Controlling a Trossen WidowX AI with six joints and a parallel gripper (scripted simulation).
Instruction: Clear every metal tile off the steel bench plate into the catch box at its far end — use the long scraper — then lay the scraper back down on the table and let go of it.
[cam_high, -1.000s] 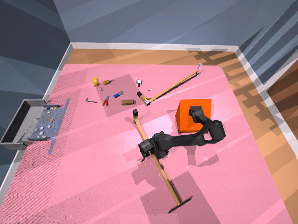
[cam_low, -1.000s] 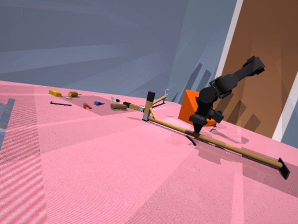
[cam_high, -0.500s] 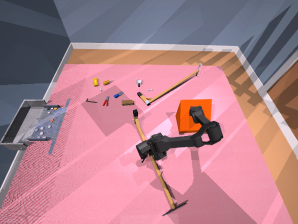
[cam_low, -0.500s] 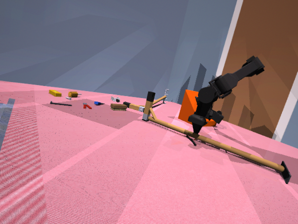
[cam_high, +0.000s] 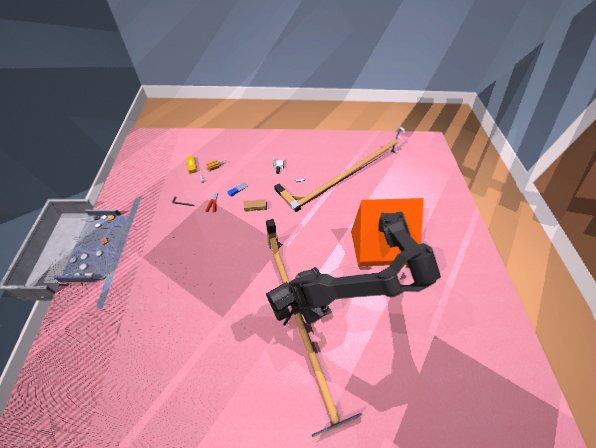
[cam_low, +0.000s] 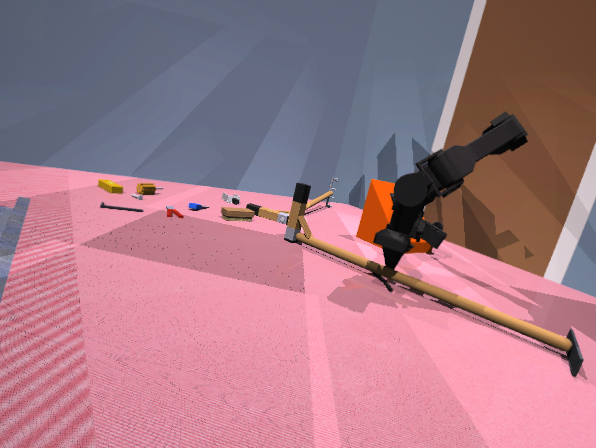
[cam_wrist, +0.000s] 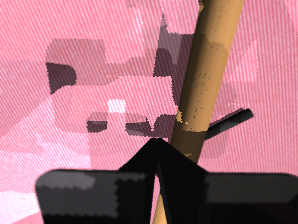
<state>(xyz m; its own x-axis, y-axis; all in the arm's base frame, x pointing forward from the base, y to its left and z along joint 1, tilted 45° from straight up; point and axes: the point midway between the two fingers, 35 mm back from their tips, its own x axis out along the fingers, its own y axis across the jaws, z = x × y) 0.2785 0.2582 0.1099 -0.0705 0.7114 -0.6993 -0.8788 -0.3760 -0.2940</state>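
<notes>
The long scraper (cam_high: 320, 375) (cam_low: 475, 305) (cam_wrist: 215, 50) lies on the pink table, its dark blade (cam_high: 345, 424) (cam_low: 575, 352) at the front right and its upright grip (cam_high: 272, 235) (cam_low: 298, 207) at the other end. My gripper (cam_low: 390, 267) (cam_wrist: 155, 143) is shut with nothing between its fingers. It is low, its tips right beside the shaft and partly overlapping it in the wrist view; whether they touch it I cannot tell. The steel bench plate (cam_high: 114, 235) at the far left bears several pale round tiles (cam_high: 84, 256), an orange one (cam_high: 104, 241) and a yellowish one (cam_high: 110, 217). The grey catch box (cam_high: 52, 242) adjoins its left end.
A black rod (cam_low: 384, 282) (cam_wrist: 232, 123) lies by the shaft near my gripper. A second long tool (cam_high: 350, 170) with a hooked metal end lies farther back. A wooden block (cam_high: 255, 205) (cam_low: 237, 213), red pliers (cam_high: 212, 203) and other small tools lie behind. An orange block (cam_high: 370, 215) stands at the arm's base.
</notes>
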